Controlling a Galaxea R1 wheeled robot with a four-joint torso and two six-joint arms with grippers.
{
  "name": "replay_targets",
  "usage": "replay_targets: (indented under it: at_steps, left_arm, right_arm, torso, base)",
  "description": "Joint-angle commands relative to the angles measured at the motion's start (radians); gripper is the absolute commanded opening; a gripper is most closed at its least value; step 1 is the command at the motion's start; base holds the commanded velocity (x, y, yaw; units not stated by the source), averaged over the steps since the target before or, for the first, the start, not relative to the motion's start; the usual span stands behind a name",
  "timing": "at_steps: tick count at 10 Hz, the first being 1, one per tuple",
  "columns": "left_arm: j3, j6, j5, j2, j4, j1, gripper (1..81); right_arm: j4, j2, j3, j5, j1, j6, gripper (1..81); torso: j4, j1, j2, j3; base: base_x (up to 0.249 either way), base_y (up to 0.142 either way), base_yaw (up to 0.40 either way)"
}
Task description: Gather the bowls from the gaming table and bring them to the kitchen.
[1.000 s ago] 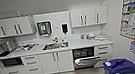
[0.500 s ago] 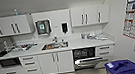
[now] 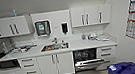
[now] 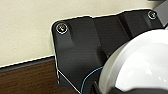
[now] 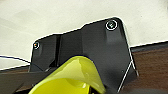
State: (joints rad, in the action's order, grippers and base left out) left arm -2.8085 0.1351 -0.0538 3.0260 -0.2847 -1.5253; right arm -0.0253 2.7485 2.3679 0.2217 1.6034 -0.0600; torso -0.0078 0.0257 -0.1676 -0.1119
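White cabinets [image 3: 5,27] are lining the kitchen [image 3: 52,52] ahead, a steel sink [image 3: 54,47] sitting mid-surface under the towel dispenser [image 3: 42,28] and black soap dispenser [image 3: 64,28], an open dishwasher [image 3: 88,62] and a blue bin [image 3: 125,69] standing further right. A white bowl [image 4: 140,65] is looming by the left wrist, a yellow-looking bowl [image 5: 72,77] by the right; whether either pincer is clamped or apart cannot be told

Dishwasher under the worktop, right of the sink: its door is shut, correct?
Not quite. In the head view the dishwasher does sit under the worktop, right of the sink, but its door is folded down open, not shut.
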Motion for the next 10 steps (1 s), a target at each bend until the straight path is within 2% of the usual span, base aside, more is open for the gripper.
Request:
replay_targets:
  at_steps: [1, 10]
  left_arm:
    - [-0.002, 0.001, 0.037, -0.005, -0.005, 0.056, 1.0]
    - [-0.002, 0.003, 0.037, 0.001, 0.009, 0.053, 1.0]
  right_arm:
    - [0.005, -0.022, -0.004, -0.039, -0.047, 0.002, 1.0]
    - [0.005, -0.019, -0.010, -0.036, -0.033, 0.000, 1.0]
  torso:
    - [0.000, 0.000, 0.000, 0.000]
    - [0.000, 0.000, 0.000, 0.000]
  base:
    - [0.148, 0.000, 0.000]
    - [0.154, 0.000, 0.000]
